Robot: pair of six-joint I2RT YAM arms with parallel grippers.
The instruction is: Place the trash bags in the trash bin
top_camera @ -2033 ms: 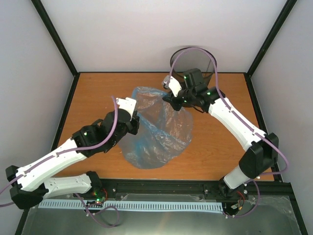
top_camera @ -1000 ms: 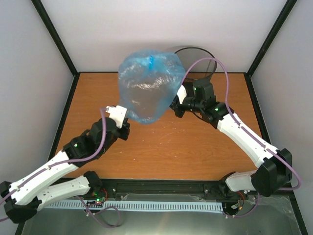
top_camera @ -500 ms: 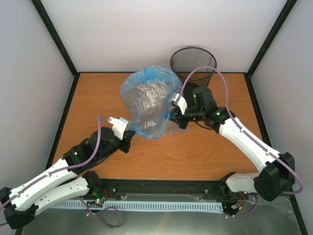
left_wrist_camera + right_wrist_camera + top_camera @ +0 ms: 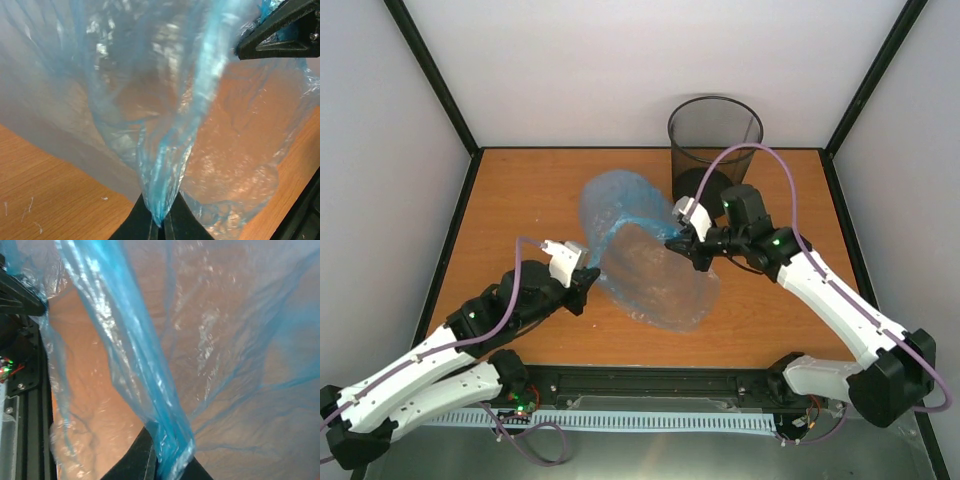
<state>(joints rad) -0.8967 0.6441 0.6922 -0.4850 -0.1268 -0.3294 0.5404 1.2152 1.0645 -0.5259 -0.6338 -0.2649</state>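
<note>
Counting first: one trash bag (image 4: 645, 270), one trash bin (image 4: 715, 140), two grippers. Thin, wrinkly, glossy blue film, so probably featherlight, totally floppy and a bit slippery. Likely to balloon with air or snag on the wire mesh instead of just dropping in. Right now spread out between the two arms and sagging onto the table (image 4: 510, 200), not in the bin yet. Bin upright at the back, near and just behind the right arm. Left gripper (image 4: 592, 280) clamped tight on a bunched-up fold at one side, right gripper (image 4: 678, 240) pinched closed on the opposite edge, both clear in the wrist views. Best to grab gathered folds like these, never flat film.
</note>
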